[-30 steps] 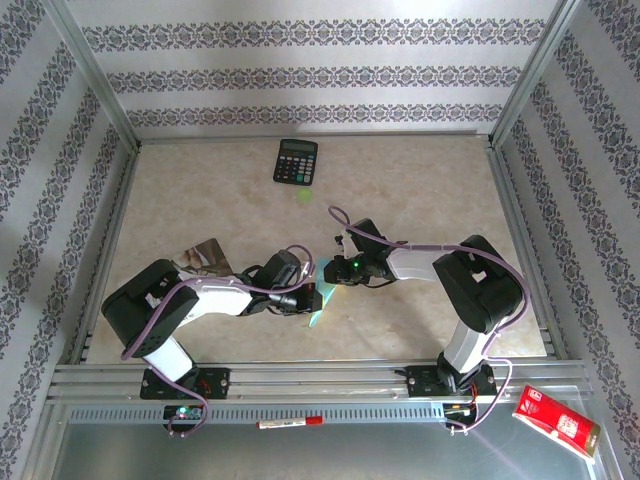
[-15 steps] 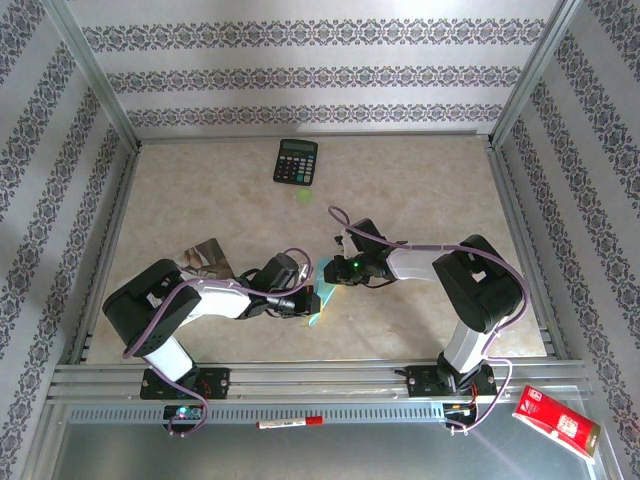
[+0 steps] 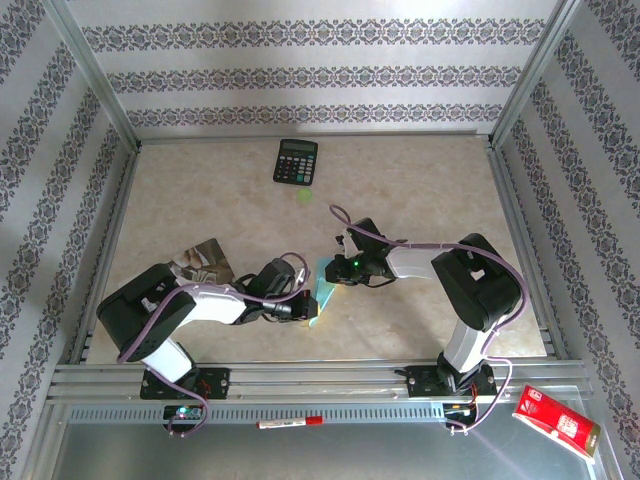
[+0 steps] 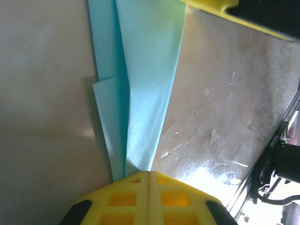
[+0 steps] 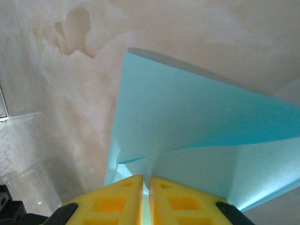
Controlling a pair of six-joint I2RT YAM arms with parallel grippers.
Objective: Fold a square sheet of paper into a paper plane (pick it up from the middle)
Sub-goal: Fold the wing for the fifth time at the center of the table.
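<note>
Left wrist: end effector (image 4: 149, 174) clamps paper (image 4: 146, 75)

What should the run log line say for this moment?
left gripper: shut on cyan paper | right gripper: shut on cyan paper | paper: folded, layered

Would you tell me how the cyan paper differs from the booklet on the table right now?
The paper is plain light cyan; the booklet is photo-printed grey-white. The paper is pinched by the left claw and right claw; the booklet lies free beside the left arm. The paper is folded into layered flaps; the booklet looks flat. Both are thin paper goods.
</note>
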